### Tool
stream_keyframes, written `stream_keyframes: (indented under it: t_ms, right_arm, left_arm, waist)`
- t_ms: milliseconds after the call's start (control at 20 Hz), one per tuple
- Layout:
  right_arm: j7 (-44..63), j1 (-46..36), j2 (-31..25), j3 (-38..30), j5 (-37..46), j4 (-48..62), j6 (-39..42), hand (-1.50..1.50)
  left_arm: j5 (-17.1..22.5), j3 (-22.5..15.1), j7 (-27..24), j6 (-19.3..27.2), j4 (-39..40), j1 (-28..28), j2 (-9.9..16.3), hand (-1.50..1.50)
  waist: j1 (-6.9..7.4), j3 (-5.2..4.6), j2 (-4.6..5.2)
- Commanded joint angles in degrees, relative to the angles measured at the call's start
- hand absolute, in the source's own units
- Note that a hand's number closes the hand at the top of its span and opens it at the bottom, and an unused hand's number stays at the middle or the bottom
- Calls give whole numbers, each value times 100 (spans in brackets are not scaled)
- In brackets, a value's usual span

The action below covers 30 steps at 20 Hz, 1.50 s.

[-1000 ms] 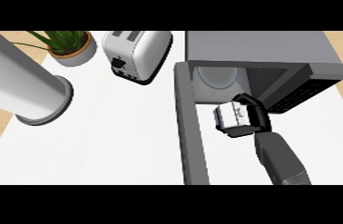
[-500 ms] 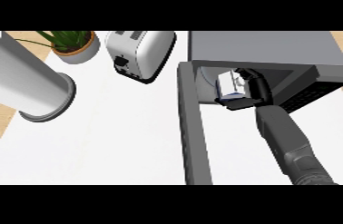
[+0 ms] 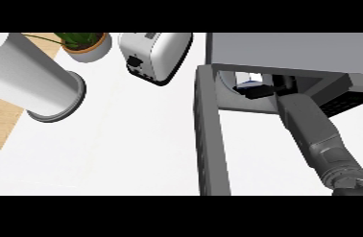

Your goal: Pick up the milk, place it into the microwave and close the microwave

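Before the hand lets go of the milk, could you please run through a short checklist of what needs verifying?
1. Milk inside the microwave cavity: ok, it shows just under the top edge.
2. Milk resting on the cavity floor: cannot tell, its base is hidden.
3. Right hand on the milk: ok, dark fingers lie against it inside the opening.
4. Microwave door open wide enough for the forearm to withdraw: ok, it stands swung out at the left.
5. Toaster clear of the door's swing: ok, it stands apart on the left.
6. Left hand ready to close the door: cannot tell, it is out of view.
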Motion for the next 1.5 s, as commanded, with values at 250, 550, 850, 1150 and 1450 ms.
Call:
stream_keyframes:
  t_ms: [250,550,850,1150,1450]
  right_arm:
    - [510,-566,-268,46,234,174,-1152,150]
    - [658,-685,-587,10,260,275,-1269,150]
    - [589,-629,-725,-56,239,317,-1429,150]
    - [693,-765,-788,-76,240,316,-1472,150]
    - [679,-681,-946,-116,220,316,-1431,150]
  left_arm:
    - [246,-70,85,101,-229,-303,153,-150]
    - [273,-7,79,55,13,-463,316,-150]
    - [350,-69,139,135,-92,-517,327,-150]
    - [294,-2,146,90,28,-777,544,-150]
    - [311,37,153,125,142,-862,577,-150]
  waist:
    - [284,14,151]
    - [375,14,219]
    - [492,33,281]
    - [572,35,358]
    - [614,35,382]
